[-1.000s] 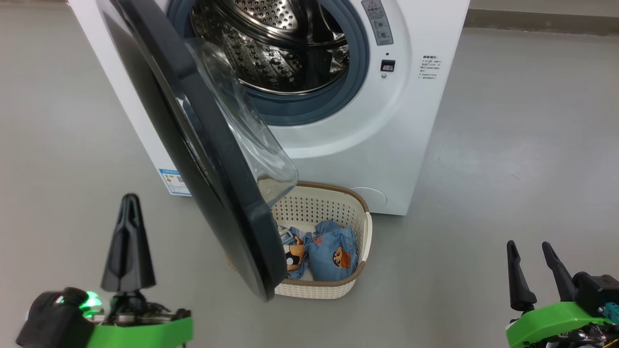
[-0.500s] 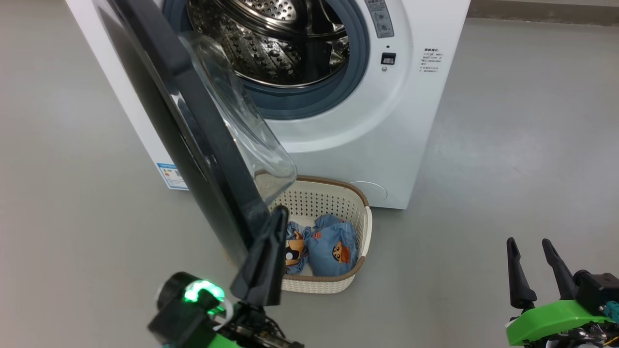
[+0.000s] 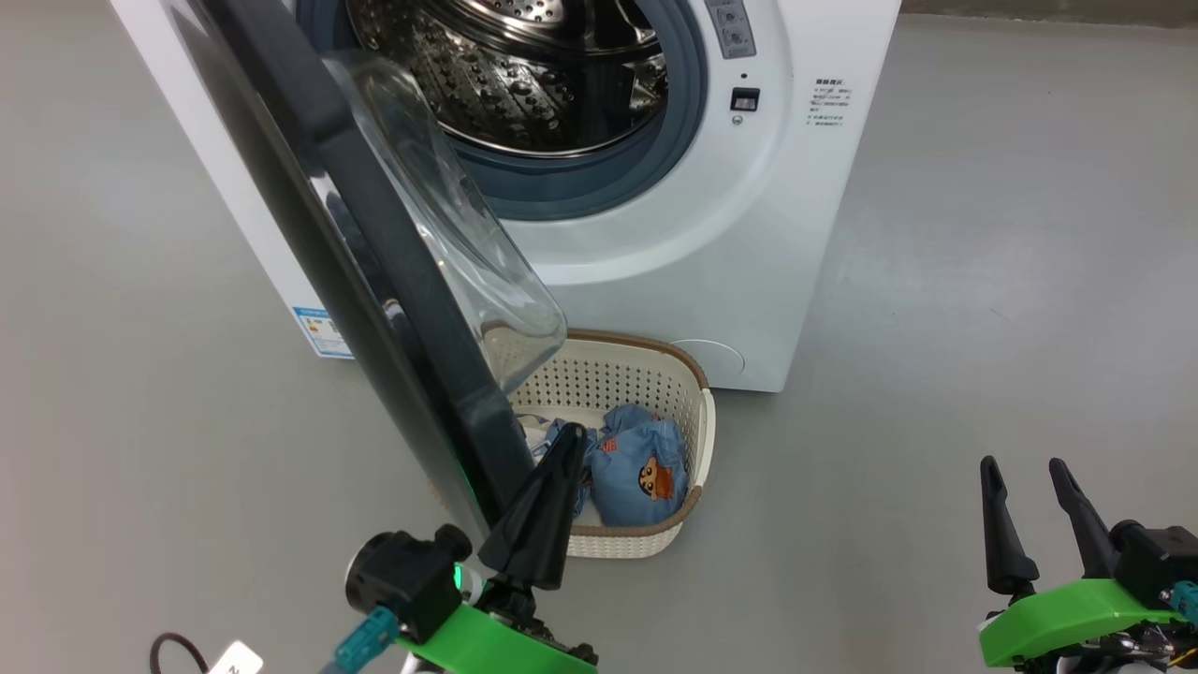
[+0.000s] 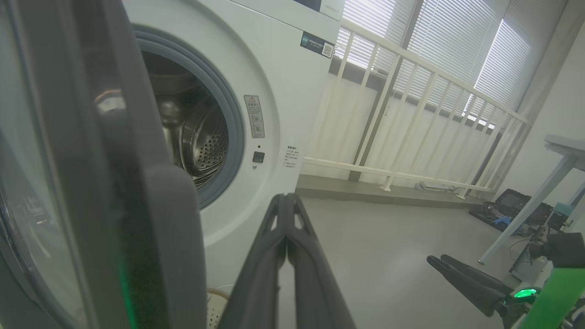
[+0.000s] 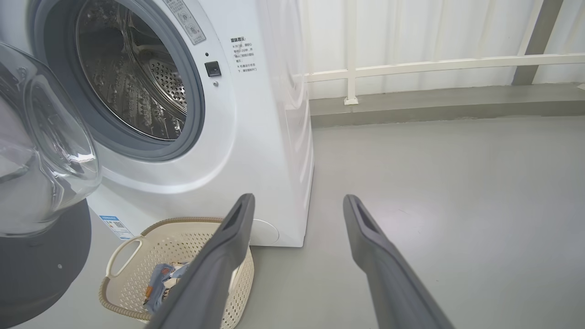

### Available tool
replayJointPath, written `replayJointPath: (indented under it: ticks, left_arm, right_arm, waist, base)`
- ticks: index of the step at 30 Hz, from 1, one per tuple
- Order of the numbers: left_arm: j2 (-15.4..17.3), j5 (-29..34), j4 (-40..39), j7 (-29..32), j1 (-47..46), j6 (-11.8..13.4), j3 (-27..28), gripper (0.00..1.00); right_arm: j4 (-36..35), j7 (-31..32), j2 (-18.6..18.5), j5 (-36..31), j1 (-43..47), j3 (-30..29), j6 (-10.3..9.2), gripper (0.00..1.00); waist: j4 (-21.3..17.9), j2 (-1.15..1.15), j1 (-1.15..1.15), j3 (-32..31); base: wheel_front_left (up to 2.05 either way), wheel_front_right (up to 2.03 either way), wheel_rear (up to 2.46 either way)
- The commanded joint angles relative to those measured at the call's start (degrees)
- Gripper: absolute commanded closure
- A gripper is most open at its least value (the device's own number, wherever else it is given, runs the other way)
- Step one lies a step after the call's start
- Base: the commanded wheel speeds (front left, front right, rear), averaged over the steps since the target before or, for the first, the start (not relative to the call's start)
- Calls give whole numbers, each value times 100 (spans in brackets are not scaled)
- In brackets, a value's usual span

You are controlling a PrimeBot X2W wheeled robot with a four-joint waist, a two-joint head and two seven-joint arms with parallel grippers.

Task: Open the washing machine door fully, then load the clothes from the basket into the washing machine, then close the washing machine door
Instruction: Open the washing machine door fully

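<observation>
The washing machine door [image 3: 374, 309] stands swung out towards the near left of the washing machine [image 3: 749, 262]. Its lower free edge hangs over the left part of the basket [image 3: 700, 435]. I judge it stiff and fairly heavy, turning only about its hinge. Its glossy black rim looks slippery, so a push should serve better than a pinch. The best place is the inner face of the rim at the free edge, farthest from the hinge (and off the bulging glass bowl [image 3: 449, 243], which looks the most fragile part).

The left gripper [image 3: 567, 445] has its jaws pressed together. It points up just right of that lower rim, in front of the clothes [image 3: 641, 473]. I cannot tell whether it touches the rim. The clothes lie bunched in the basket on the floor [image 3: 983, 281], close against the machine's front. They look soft and light, and I would take them by a raised fold from above.

The right gripper [image 3: 1022, 466] waits at the near right with its jaws apart and nothing between them, well clear of the basket.

The hinge is cut off at the upper left. The door hides the basket's left side and whatever cloth lies there.
</observation>
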Motion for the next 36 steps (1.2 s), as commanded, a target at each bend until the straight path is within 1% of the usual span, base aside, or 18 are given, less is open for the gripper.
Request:
replayJointPath:
  ticks: [1,9,17,25,36]
  left_arm:
    - [27,-52,-28,-31,-259,-34,167,100]
    - [27,-185,399,-31,-395,-71,343,100]
    - [27,-188,577,-31,-409,-105,578,100]
    - [27,-171,641,-31,-343,-133,826,100]
    - [27,-111,574,-31,-59,-143,1079,100]
  right_arm:
    - [-158,-71,-73,7,-130,164,42,0]
    - [-184,-71,-81,35,-149,194,42,0]
    - [-226,-71,-115,48,-133,206,42,0]
    - [-239,-71,-151,51,-115,178,42,0]
    - [-241,-71,-173,48,-88,209,42,0]
  waist:
    - [-6,0,0,11]
    - [-14,0,0,26]
    - [-3,0,0,18]
    - [78,0,0,-2]
    - [292,0,0,-56]
  base:
    - [0,0,0]
    - [0,0,0]
    - [0,0,0]
    - [0,0,0]
    - [0,0,0]
